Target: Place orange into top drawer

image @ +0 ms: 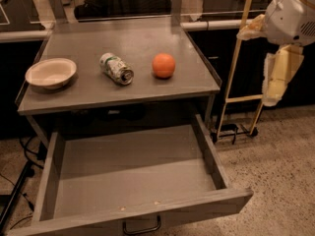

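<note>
Hand, fully open, hung well off the surface; the orange lay far to its left, near the can, apparently best approached from above, with the open top drawer lower still.

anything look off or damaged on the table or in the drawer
Only the can: it lies on its side, dented, between the bowl and the orange. The top drawer is open, with a few specks near its front. The gripper hangs off to the right, away from the table.
</note>
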{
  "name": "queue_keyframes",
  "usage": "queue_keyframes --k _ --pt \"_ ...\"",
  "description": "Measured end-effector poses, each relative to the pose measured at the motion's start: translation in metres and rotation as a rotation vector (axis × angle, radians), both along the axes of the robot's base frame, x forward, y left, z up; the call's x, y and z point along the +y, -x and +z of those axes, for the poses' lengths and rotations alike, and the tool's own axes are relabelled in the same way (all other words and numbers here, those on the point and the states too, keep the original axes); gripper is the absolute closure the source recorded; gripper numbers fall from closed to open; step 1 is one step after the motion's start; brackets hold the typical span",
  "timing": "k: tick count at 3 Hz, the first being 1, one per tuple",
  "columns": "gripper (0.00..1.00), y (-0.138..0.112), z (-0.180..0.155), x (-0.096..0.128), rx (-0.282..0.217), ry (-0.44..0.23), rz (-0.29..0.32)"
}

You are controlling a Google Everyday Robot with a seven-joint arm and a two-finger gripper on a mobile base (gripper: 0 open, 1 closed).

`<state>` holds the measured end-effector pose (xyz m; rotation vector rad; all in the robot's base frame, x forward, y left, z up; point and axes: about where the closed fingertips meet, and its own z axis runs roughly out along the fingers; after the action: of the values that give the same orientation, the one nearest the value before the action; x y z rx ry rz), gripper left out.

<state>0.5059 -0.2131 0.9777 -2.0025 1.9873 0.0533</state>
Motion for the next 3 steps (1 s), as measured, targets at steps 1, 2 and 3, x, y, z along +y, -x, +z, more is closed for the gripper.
queue_keyframes --k 1,2,3 --pt "0.00 -0.034 -0.003 0.006 -0.009 -0.005 0.023" --pt "0.00 -0.043 -0.001 0.009 -0.041 -0.016 0.018" --pt "0.00 -0.049 -0.014 0.017 -0.005 -0.005 -0.014"
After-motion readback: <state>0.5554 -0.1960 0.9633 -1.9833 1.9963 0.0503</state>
